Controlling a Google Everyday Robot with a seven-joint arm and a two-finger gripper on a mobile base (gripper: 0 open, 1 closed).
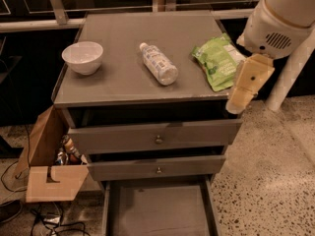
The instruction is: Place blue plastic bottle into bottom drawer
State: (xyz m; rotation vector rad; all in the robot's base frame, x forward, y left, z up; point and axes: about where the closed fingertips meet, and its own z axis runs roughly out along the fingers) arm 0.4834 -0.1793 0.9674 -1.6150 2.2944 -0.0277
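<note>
Rightward, pincer [237, 102] beside cabinet [123, 80]; speckled floor [268, 181]

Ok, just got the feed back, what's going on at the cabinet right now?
The robot's arm reaches in from the right. Its gripper hangs at the front right corner of the cabinet top, beside the green snack bag. It is well apart from the blue plastic bottle, which lies on its side in the middle of the top, with a white bowl off to its left. The bottom drawer is pulled out, and the bottle is not yet picked up.
</note>
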